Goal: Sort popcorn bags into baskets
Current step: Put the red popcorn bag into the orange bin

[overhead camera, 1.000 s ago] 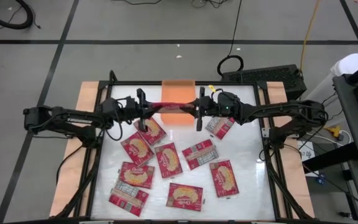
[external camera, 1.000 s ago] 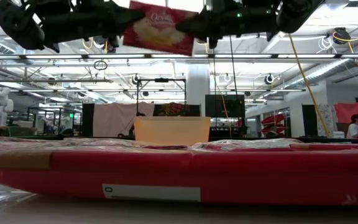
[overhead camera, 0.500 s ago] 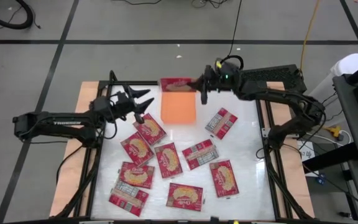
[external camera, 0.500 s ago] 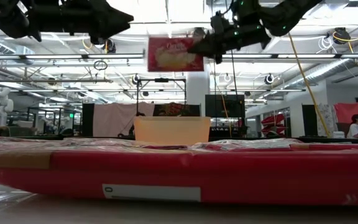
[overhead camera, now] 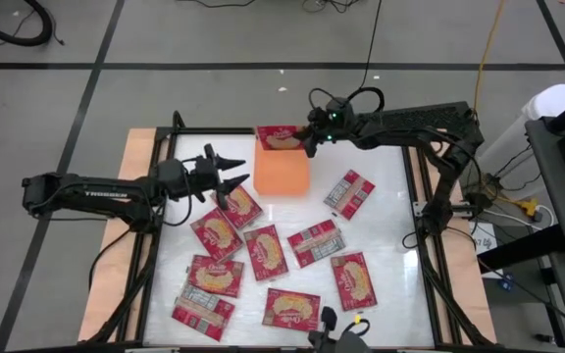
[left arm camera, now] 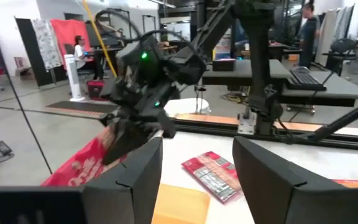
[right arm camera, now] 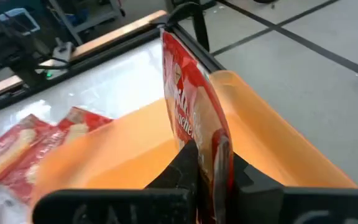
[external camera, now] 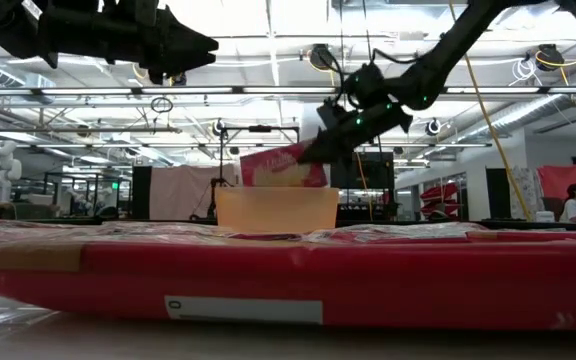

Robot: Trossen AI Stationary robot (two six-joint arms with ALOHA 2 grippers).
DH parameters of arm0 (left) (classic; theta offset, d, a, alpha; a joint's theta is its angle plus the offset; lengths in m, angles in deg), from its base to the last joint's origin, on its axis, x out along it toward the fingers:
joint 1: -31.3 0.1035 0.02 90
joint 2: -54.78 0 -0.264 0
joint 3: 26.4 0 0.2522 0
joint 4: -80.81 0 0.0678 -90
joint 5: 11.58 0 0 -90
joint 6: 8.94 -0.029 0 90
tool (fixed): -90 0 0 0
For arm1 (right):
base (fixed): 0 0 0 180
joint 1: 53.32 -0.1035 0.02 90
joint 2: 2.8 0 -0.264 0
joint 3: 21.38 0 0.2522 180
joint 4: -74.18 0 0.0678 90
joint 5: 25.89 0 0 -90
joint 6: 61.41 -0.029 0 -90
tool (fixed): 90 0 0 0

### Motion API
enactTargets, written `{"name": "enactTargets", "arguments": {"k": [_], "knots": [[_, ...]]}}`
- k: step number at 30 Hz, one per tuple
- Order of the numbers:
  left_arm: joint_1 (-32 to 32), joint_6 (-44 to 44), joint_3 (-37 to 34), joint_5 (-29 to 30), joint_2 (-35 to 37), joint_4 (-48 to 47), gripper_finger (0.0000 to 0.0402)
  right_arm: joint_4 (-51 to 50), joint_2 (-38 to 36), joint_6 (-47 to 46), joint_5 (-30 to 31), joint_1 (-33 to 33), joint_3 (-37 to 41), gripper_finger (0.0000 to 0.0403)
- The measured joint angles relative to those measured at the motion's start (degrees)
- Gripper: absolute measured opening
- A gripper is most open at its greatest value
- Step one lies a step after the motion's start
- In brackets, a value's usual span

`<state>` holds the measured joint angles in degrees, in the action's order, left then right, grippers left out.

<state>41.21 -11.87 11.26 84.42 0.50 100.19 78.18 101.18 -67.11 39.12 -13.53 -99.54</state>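
A red popcorn bag [overhead camera: 276,135] stands on edge over the far end of the orange basket [overhead camera: 282,169], with my right gripper [overhead camera: 307,138] shut on it. In the low view the popcorn bag [external camera: 280,168] dips behind the basket's near wall [external camera: 276,210]. My left gripper [overhead camera: 241,170] stands open and level just left of the basket, nothing between its fingers [left arm camera: 135,180]. Several more bags [overhead camera: 263,253] lie flat on the white table. My right gripper pinches the bag's right-hand end [right arm camera: 211,140] between its two fingers [right arm camera: 185,163]. It comes from the table's right, slanting a little down. The bag stands on edge and tilted, reaching left away from the fingers. The basket wall hides its lower edge.
The basket sits at the table's far middle, close to the black frame rail [overhead camera: 292,129]. Loose bags lie across the table's middle and near part, one [overhead camera: 347,193] right of the basket. People and desks show in the room beyond.
My left gripper has let go of the bag, opened and drawn back toward the table's left. My right gripper has carried the bag toward the far edge and then down. The bag has tilted and sunk behind the basket's rim.
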Motion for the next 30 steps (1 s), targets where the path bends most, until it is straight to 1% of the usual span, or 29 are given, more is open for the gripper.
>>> {"name": "enactTargets", "arguments": {"k": [2,11,14,17,24,27,30], "knots": [[-0.4,-0.1,0.0,0.0,0.0,-0.2,0.0184,0.8,1.3,-0.3,1.0,0.0,0.0,0.001],[-0.7,0.3,0.0,-0.1,0.0,-0.6,0.0153,2.8,4.4,0.4,0.8,1.0,-0.1,0.0013],[-0.7,0.5,0.0,-0.1,0.0,-0.6,0.0154,4.6,5.4,0.4,0.8,1.0,-0.1,0.0028],[-0.7,0.5,0.0,-0.1,0.0,-0.5,0.016,5.0,5.8,0.8,1.5,1.0,-0.1,0.0051],[-0.7,0.1,0.0,-0.1,0.0,-0.2,0.0178,6.1,5.8,2.3,7.1,1.0,0.0,0.0102],[-0.7,-0.2,0.0,-0.1,0.0,0.0,0.0181,8.4,5.8,2.0,8.9,1.0,0.0,0.0115],[-0.6,-0.2,0.0,0.0,0.0,0.1,0.018,9.2,5.8,2.1,10.6,0.9,0.0,0.0118]]}}
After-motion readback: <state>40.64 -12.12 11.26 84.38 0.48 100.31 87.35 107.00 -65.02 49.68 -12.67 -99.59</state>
